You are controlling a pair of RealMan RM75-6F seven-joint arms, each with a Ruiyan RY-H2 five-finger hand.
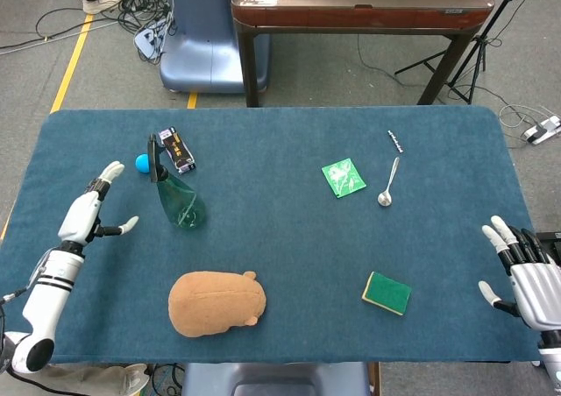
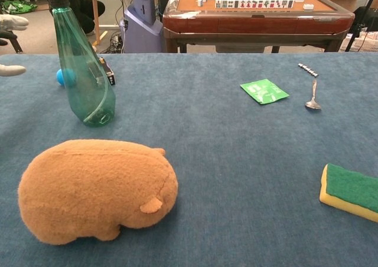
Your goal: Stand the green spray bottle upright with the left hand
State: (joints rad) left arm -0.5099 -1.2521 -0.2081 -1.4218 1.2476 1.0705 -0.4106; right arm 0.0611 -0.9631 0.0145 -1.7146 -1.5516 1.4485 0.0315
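The green spray bottle [image 1: 178,201] [image 2: 82,78] stands upright on the blue table at the left, its black nozzle on top, with nothing touching it. My left hand [image 1: 90,208] [image 2: 10,45] hangs well to the bottle's left, fingers spread and empty; in the chest view only its fingertips show at the left edge. At the table's right edge my right hand [image 1: 524,270] rests open and empty, seen only in the head view.
A small blue ball [image 1: 141,162] [image 2: 63,77] and a black box [image 1: 178,150] lie just behind the bottle. A brown plush toy [image 1: 216,302] [image 2: 97,189] sits at the front. A green packet [image 1: 344,177], a spoon [image 1: 387,186] and a green sponge [image 1: 387,292] lie to the right.
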